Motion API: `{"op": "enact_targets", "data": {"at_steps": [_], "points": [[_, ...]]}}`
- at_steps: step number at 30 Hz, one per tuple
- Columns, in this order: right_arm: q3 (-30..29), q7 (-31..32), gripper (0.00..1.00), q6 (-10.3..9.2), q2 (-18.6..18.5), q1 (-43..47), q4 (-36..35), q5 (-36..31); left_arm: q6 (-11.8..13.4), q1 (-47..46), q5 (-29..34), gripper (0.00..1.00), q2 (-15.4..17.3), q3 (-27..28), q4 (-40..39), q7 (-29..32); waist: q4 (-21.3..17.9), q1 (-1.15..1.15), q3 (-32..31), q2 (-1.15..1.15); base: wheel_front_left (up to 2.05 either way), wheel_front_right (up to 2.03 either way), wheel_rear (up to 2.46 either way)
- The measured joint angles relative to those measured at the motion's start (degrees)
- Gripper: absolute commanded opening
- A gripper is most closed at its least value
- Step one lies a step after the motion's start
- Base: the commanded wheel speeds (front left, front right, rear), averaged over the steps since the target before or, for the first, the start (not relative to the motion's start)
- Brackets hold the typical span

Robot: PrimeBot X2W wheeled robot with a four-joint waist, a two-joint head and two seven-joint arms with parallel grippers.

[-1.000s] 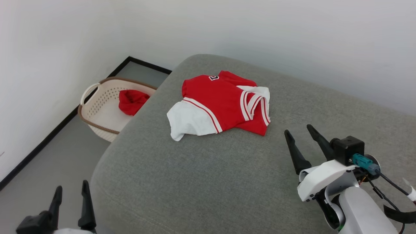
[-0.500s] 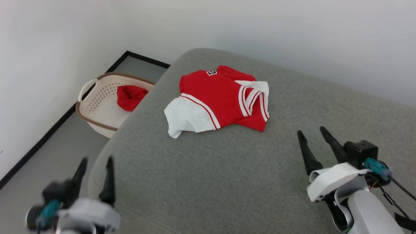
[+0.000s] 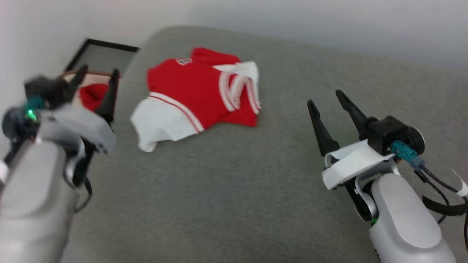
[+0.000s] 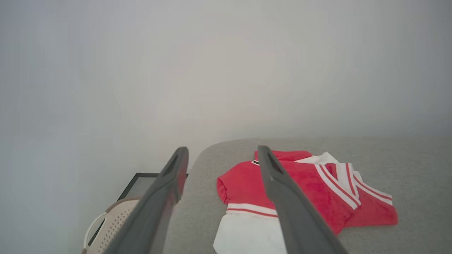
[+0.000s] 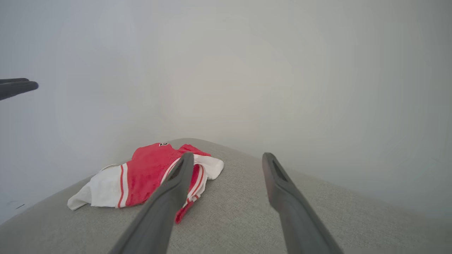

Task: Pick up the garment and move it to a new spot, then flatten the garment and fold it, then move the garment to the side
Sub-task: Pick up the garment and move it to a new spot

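The garment [image 3: 193, 87], a red jersey with white sleeves and striped trim, lies crumpled on the far part of the grey cushion [image 3: 226, 190]. My left gripper [image 3: 98, 72] hovers open and empty to the left of it, over the cushion's left edge. My right gripper [image 3: 324, 98] is open and empty too, off to the right of the garment and nearer to me. In the left wrist view the garment [image 4: 240, 183] lies ahead, past the open left gripper [image 4: 222, 150] and partly behind its right finger. In the right wrist view the garment [image 5: 148, 173] lies ahead-left of the open right gripper [image 5: 229, 155].
A cream laundry basket [image 4: 106, 222] stands on the floor left of the cushion, holding a plain red cloth lump [image 3: 90, 95] partly hidden by my left gripper. A pale wall runs behind the cushion. A finger of my left gripper [image 5: 17, 86] shows at the right wrist view's left edge.
The head camera has turned, shifting the scene left. My left arm has risen from the lower left to beside the basket. The right gripper rose slightly. The garment lies as before.
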Motion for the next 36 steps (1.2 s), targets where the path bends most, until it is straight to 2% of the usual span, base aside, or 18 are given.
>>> {"op": "enact_targets", "data": {"at_steps": [7,13,17,24,31,33,35,36], "points": [[0.6,-0.8,1.0,0.0,1.6,-1.7,-0.5,-0.5,0.0,-10.3,-18.3,1.0,5.3,-9.3,8.0,12.1,-8.2,0.0,5.9,0.0,0.0,0.0,0.0],[0.5,-1.0,1.0,0.0,2.0,-2.4,-1.5,-0.5,0.0,-13.8,-29.3,1.0,10.3,-16.4,11.2,25.7,-14.8,0.0,10.1,0.0,0.0,0.0,0.0],[0.9,-1.0,1.0,0.0,2.0,-2.5,-3.3,0.7,0.0,-14.2,-34.1,1.0,12.1,-19.6,13.2,32.6,-18.6,0.0,12.5,0.0,0.0,0.0,0.0],[1.1,-1.0,1.0,0.0,2.0,-1.3,-5.5,1.6,0.0,-16.6,-40.6,1.0,15.0,-20.6,16.8,38.7,-23.9,0.0,16.2,0.0,0.0,0.0,0.0],[1.1,-1.0,1.0,0.0,2.1,-0.6,-6.3,1.5,0.0,-17.4,-43.5,1.0,18.0,-22.6,16.6,42.0,-26.6,0.0,18.4,0.0,0.0,0.0,0.0],[1.1,-1.0,1.0,0.0,2.1,-0.6,-6.6,1.5,0.0,-17.5,-43.5,0.42,18.7,-24.0,15.4,41.7,-26.9,0.0,18.5,0.0,0.0,0.0,0.0],[1.1,-1.0,1.0,0.0,2.1,-0.6,-6.7,1.1,0.1,-17.5,-43.5,0.0,18.9,-25.4,14.5,40.3,-26.8,0.0,18.4,0.0,0.0,0.0,0.0],[1.1,-1.0,1.0,0.0,2.1,-0.6,-6.7,1.0,0.1,-17.4,-43.6,0.0,18.8,-25.6,14.1,39.0,-26.6,0.0,18.2,0.0,0.0,0.0,0.0]]}}
